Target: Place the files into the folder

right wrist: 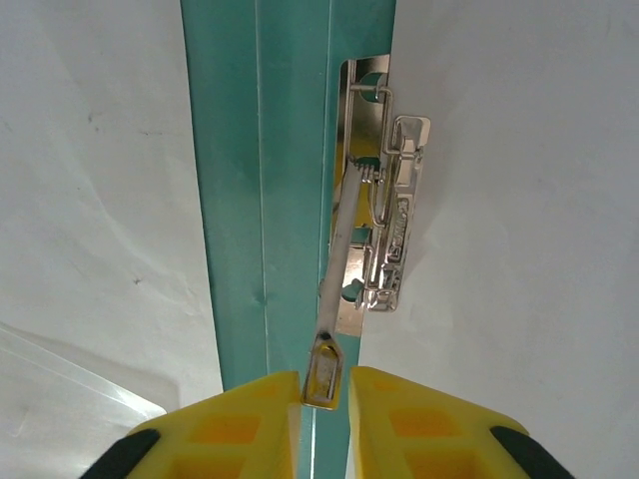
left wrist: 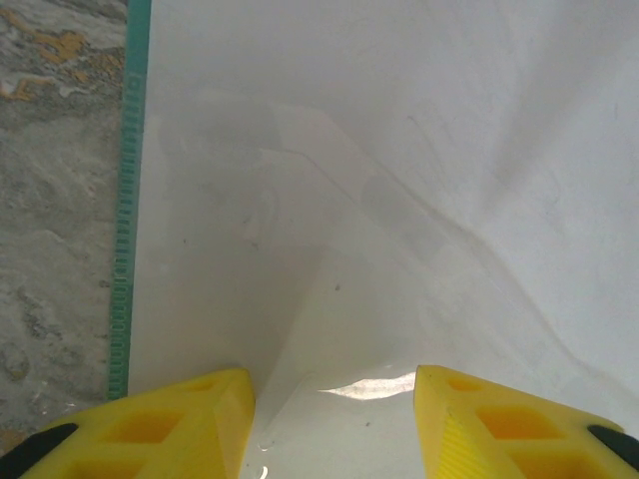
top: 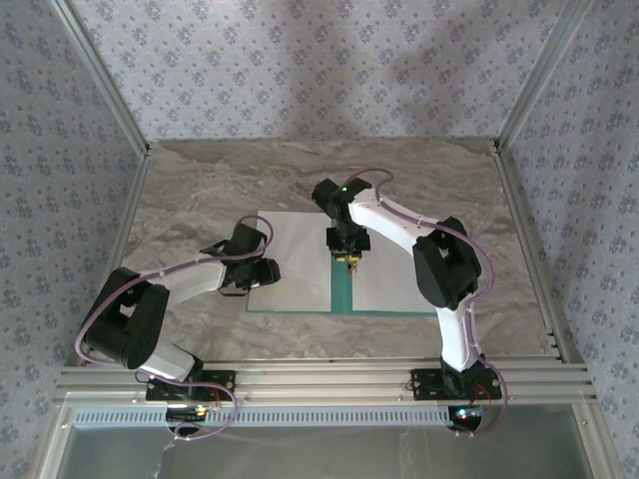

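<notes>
The teal folder (top: 339,289) lies open on the table, its spine (right wrist: 265,200) running up the right wrist view. Both halves are white inside, and a clear plastic file (top: 295,257) lies on the left half. A metal clip (right wrist: 387,215) sits beside the spine, its lever (right wrist: 337,249) swung up. My right gripper (right wrist: 324,399) is shut on the lever's tip, above the folder's middle (top: 346,261). My left gripper (left wrist: 334,419) stands open low over the clear file (left wrist: 399,200), near the folder's teal left edge (left wrist: 128,220); nothing is between its fingers.
The folder sits mid-table on a grey marbled top (top: 200,190). Metal frame posts (top: 519,200) and patterned walls close in the sides and back. A rail (top: 319,379) runs along the near edge by the arm bases.
</notes>
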Controlling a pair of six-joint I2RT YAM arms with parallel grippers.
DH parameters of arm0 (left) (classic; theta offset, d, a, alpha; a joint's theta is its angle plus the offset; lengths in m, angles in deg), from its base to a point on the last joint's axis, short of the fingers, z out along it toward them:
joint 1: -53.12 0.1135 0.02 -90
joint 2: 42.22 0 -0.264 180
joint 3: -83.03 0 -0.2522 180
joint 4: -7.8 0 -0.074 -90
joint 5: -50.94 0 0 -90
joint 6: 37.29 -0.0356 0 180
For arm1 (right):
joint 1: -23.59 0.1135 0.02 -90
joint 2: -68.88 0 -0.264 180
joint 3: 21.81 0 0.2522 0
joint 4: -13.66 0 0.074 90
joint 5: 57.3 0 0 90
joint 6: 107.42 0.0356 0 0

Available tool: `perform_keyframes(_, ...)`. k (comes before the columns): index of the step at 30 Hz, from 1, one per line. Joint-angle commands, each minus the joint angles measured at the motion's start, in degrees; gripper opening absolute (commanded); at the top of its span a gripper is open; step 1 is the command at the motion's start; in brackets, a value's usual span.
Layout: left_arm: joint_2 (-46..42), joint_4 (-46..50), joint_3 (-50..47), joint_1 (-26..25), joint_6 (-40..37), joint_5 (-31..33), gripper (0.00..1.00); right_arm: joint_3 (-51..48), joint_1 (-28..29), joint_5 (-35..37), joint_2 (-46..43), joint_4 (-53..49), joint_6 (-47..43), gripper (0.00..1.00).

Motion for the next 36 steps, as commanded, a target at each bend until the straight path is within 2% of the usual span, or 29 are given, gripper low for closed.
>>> perform_keyframes(1, 2.0, 2.7, -0.6, 0.1, -0.8, -1.1, 0.49, 2.4, 0.4, 1.8, 1.4, -3.0, -0.2, 0.26)
perform_keyframes(5, 2.1, 3.0, -0.4, 0.1, -0.9, -1.0, 0.49, 3.5, 0.4, 2.1, 1.6, -3.8, -0.1, 0.30)
perform_keyframes(10, 2.2, 3.0, -0.4, 0.2, -1.0, -1.0, 0.49, 4.1, 0.5, 1.8, 1.9, -4.0, -0.2, 0.30)
perform_keyframes(27, 2.2, 3.0, -0.4, 0.5, -1.1, -1.1, 0.49, 4.9, 0.5, 1.5, 3.6, -5.1, -0.2, 0.14)
perform_keyframes(36, 2.5, 3.0, -0.7, 0.6, -1.2, -1.1, 0.48, 4.8, 0.8, 2.2, 4.0, -6.5, -0.1, 0.13)
